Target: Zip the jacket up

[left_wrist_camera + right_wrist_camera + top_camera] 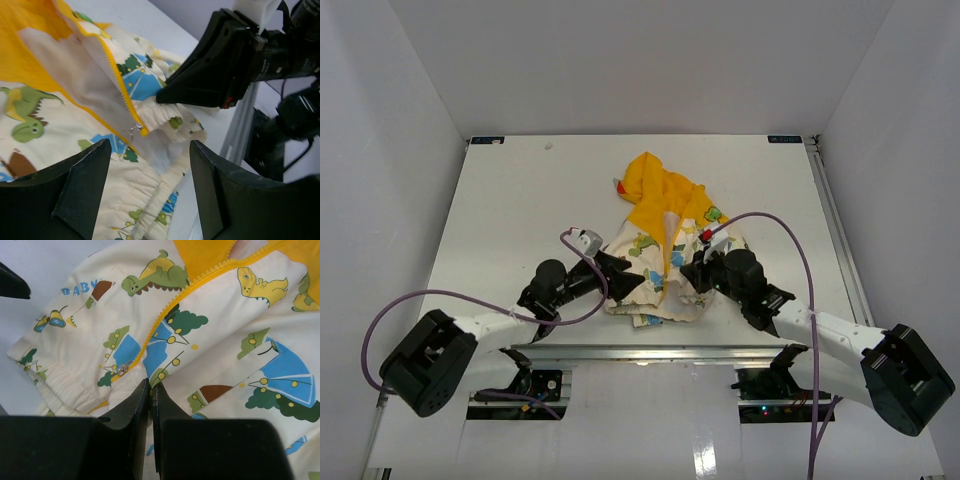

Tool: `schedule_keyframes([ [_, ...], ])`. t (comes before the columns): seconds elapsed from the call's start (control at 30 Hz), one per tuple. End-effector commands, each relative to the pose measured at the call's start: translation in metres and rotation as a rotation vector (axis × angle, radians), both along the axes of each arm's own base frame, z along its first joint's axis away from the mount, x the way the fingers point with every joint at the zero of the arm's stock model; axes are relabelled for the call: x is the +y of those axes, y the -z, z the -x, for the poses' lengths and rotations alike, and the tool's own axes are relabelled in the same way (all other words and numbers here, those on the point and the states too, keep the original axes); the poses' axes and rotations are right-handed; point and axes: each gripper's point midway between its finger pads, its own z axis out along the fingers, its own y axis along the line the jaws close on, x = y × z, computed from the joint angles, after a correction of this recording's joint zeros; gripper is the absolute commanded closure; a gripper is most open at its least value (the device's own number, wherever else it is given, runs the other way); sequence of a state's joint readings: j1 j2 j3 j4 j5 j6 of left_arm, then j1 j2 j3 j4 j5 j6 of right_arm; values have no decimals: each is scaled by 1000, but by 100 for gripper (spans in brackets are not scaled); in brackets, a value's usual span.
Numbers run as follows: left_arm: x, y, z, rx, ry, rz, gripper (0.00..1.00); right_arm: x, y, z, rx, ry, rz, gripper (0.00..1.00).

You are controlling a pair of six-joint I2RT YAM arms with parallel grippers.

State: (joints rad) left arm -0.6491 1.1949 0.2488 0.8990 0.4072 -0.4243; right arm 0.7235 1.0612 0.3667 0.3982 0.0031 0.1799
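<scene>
The jacket [660,240] lies at the table's middle, cream with dinosaur prints, its yellow hood [655,185] toward the far side. Its front lies open, with the metal zipper slider [134,131] low on the yellow zipper strip [165,315]. My left gripper [620,277] is open above the jacket's near-left hem, its fingers [80,185] in the air with nothing held. My right gripper [695,277] is shut on the jacket's front edge [165,372], just right of the slider [121,369]. In the left wrist view the right gripper [167,96] points at the zipper's bottom end.
The white table [520,190] ends at a metal rail [650,350] just below the jacket's hem. Purple cables [770,215] loop above both arms. White walls enclose the table on three sides.
</scene>
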Motion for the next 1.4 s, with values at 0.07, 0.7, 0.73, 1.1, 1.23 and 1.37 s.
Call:
schedule_keyframes([
  [0.07,-43,-5,-4,51,222,-8,28,14,-26,16,-133,-145,-138,92],
  [0.7,-91,13,-24,117,456,-67,37,12,-41,34,-189,-220,-194,91],
  [0.73,-90,12,-20,119,472,-59,40,10,-40,32,-187,-207,-190,90],
  [1.1,-87,3,-14,160,472,-41,100,11,-23,28,-93,-170,-166,48],
  [1.23,-87,0,-21,160,429,-43,100,12,-30,30,-77,-164,-201,40],
  [1.37,-84,-1,-24,149,383,-39,100,14,-31,31,-50,-145,-226,30],
])
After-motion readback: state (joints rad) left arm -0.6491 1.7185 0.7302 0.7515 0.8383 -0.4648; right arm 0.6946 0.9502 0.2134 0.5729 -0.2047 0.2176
